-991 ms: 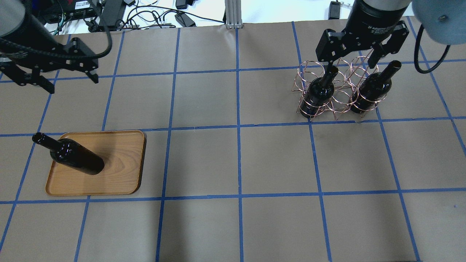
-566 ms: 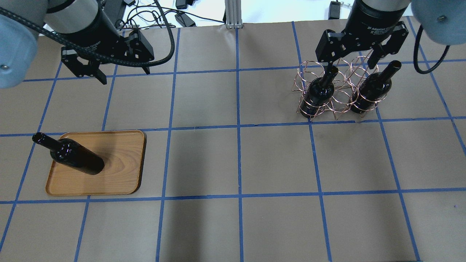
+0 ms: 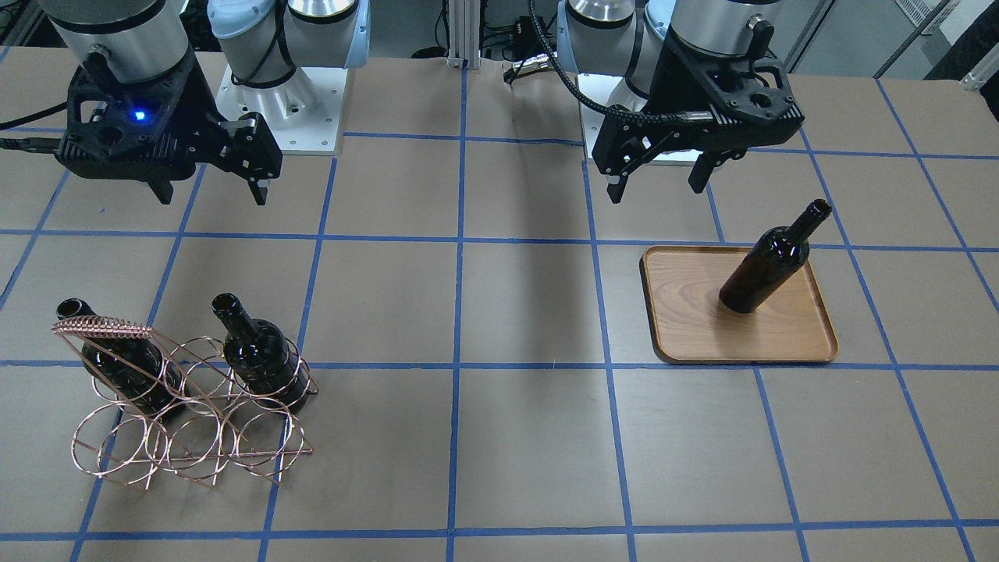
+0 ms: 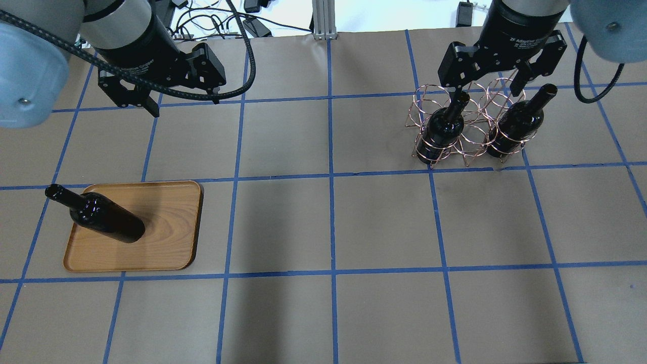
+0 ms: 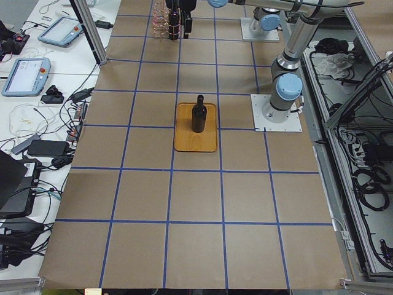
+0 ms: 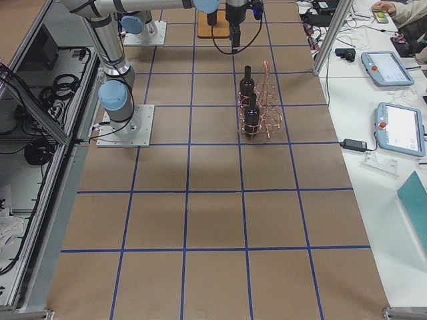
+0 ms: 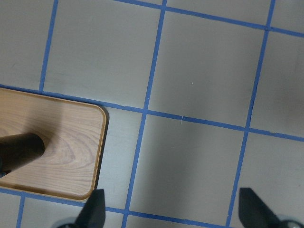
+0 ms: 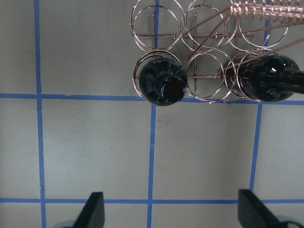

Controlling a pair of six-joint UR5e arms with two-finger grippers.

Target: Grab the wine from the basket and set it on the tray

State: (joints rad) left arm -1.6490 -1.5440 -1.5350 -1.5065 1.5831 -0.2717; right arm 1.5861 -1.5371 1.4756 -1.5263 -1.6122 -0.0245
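Observation:
One wine bottle [image 4: 106,220] stands upright on the wooden tray [image 4: 167,237] at the left; it also shows in the left wrist view [image 7: 19,149]. Two more wine bottles [image 4: 445,126] [image 4: 515,124] stand in the copper wire basket [image 4: 427,93] at the back right. My left gripper [image 4: 184,105] is open and empty, hovering behind and to the right of the tray. My right gripper [image 4: 485,88] is open and empty, high above and just behind the basket; its wrist view shows one bottle mouth [image 8: 161,85] [image 8: 266,80] from above.
The table is brown paper with a blue tape grid [image 4: 331,177]. Cables and power bricks [image 4: 212,23] lie along the back edge, beside an aluminium post [image 4: 323,20]. The arm bases [image 3: 281,86] stand on the robot's side.
My left arm has swung right from the table's left edge to a spot behind the tray's right side, still open. The right arm, bottles, basket and tray have not moved.

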